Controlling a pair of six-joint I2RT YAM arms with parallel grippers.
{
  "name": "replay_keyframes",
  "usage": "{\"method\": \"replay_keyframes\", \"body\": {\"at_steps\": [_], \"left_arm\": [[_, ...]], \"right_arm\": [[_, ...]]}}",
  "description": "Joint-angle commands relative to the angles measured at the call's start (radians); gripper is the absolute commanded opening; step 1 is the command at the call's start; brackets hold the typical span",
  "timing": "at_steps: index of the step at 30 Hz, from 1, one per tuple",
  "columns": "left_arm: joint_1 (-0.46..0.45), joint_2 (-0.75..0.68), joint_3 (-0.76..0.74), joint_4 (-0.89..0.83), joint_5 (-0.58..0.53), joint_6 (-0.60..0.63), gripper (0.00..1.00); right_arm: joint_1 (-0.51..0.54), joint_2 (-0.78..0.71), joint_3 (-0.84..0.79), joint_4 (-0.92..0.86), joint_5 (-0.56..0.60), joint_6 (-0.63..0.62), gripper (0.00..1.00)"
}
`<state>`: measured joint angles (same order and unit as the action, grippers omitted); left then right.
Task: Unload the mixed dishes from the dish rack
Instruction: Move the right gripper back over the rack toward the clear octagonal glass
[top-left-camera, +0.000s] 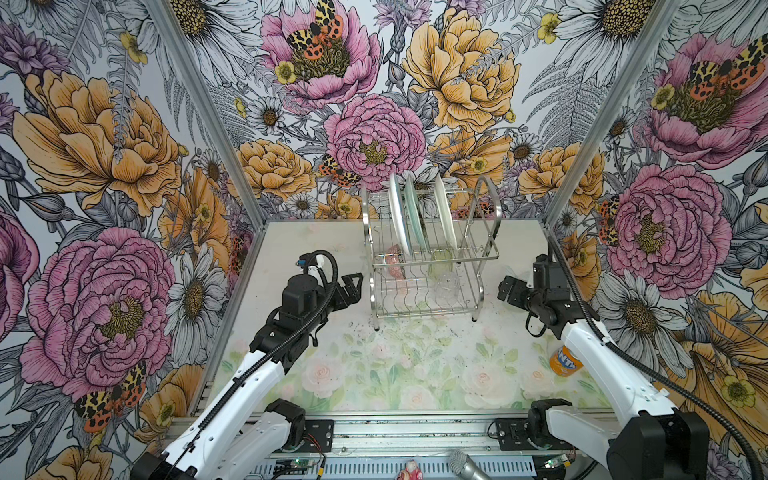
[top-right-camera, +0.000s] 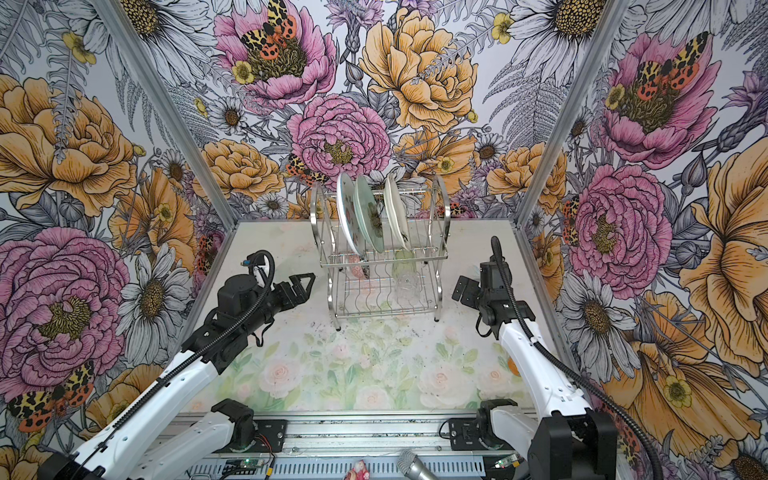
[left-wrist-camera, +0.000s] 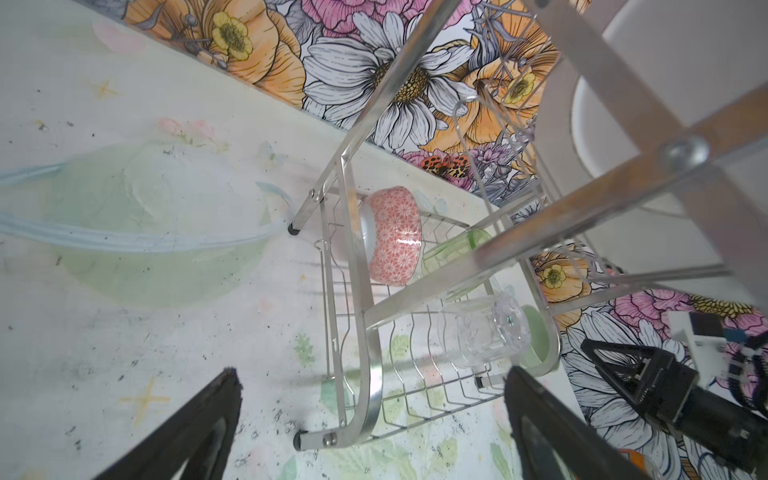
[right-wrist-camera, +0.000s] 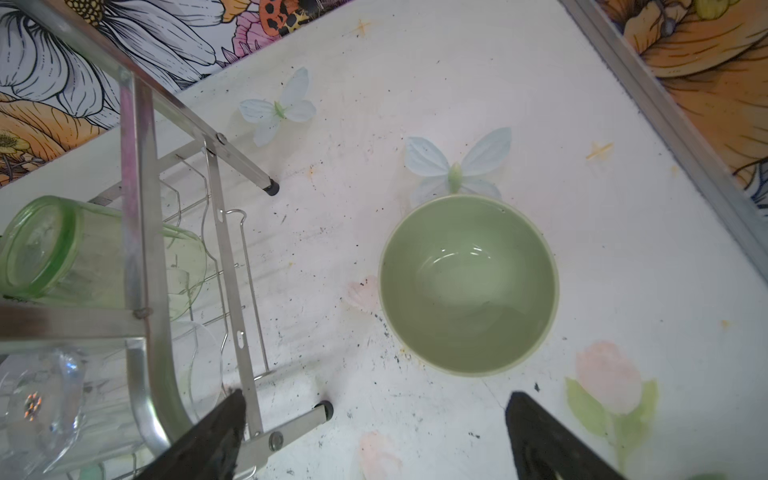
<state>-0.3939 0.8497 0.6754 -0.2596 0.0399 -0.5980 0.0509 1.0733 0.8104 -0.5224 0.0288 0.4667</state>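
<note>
Jaws on both arms stand apart, empty, above the scuffed rose-printed desk (top-left-camera: 374, 374), with the dish rack (top-left-camera: 428, 266) mid-frame before floral walls (top-left-camera: 104, 166) and a pale green bowl (right-wrist-camera: 467, 286) standing beside it.

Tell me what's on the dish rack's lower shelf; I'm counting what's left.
A pink patterned bowl, a green tumbler and a clear tumbler, both tumblers on their sides. The upper shelf and plates hide parts of it.

we find open room on the pale floral tabletop (top-left-camera: 374, 374) before the two-tier chrome wire dish rack (right-wrist-camera: 139, 208); a pale green round bowl (right-wrist-camera: 467, 286) blocks its right side.
</note>
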Motion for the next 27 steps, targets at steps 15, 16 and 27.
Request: {"method": "replay_keyframes", "body": {"at_steps": [15,16,27], "left_arm": [[-0.121,-0.162,0.058,-0.166,-0.074,-0.056,0.99],[-0.13,-0.157,0.062,-0.165,-0.074,-0.057,0.99],[-0.217,-0.065,0.133,-0.164,-0.111,-0.033,0.99]], "right_arm": [[0.207,-0.281,-0.049,0.039,-0.136,0.126,0.99],[0.232,-0.29,-0.054,0.041,-0.114,0.137,0.99],[0.462,-0.225,-0.045,0.055,-0.022,0.147,0.96]]}}
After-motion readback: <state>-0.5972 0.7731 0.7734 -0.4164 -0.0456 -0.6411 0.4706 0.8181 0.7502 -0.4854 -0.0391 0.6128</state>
